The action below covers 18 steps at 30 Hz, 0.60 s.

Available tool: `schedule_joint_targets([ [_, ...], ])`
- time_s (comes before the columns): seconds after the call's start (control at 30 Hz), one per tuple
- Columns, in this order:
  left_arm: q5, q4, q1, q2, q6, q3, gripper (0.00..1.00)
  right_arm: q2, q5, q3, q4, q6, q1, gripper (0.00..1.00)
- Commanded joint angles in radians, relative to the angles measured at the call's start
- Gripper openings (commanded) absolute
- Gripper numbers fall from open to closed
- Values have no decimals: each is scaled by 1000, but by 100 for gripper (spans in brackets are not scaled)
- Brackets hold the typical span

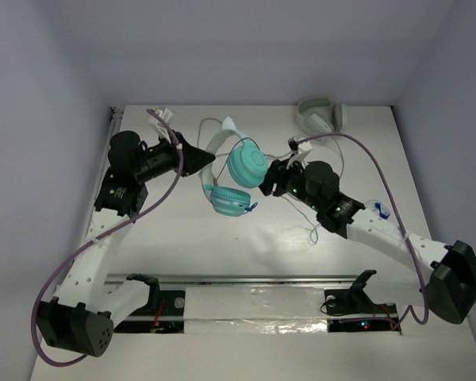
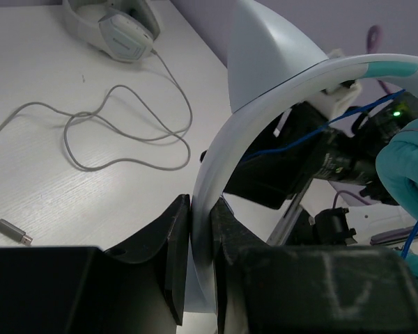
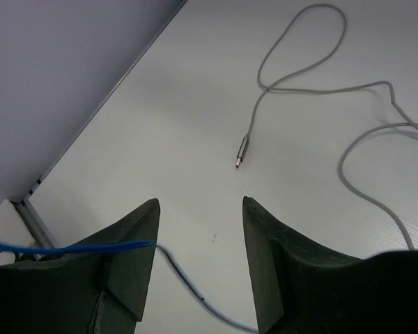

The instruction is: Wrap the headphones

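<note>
Overhead, left pincer (image 2: 200,209) tight on headphones (image 1: 246,164), right pincer (image 3: 198,209) agape; one grey headset (image 1: 320,116).

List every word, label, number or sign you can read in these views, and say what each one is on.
No text is legible in any view.
Too blurred to read: small white print on the black housing of the right arm, seen from the left wrist.
No readable marking: the teal headphones and the grey headphones.
</note>
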Motion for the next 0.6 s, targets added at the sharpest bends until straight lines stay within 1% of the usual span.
schedule_joint_targets([
  [0.0,-14,26,9,-31,-59,81,0,34,-121,-35,207,13,-36,58],
  [0.1,-32,11,9,-26,-76,101,0,70,-196,-69,252,21,-67,58],
  [0.17,-67,-7,9,-28,-70,133,0,81,-204,-75,240,23,-67,58],
  [0.2,-113,-42,9,-28,-67,146,0,77,-207,-87,234,29,-67,58],
  [0.27,-143,-49,9,-26,-73,175,0,54,-207,-112,240,47,-67,58],
  [0.4,-193,-1,9,-22,-134,183,0,20,-202,-197,261,96,-67,59],
  [0.57,-213,35,9,4,-159,219,0,5,-219,-296,281,121,-67,59],
])
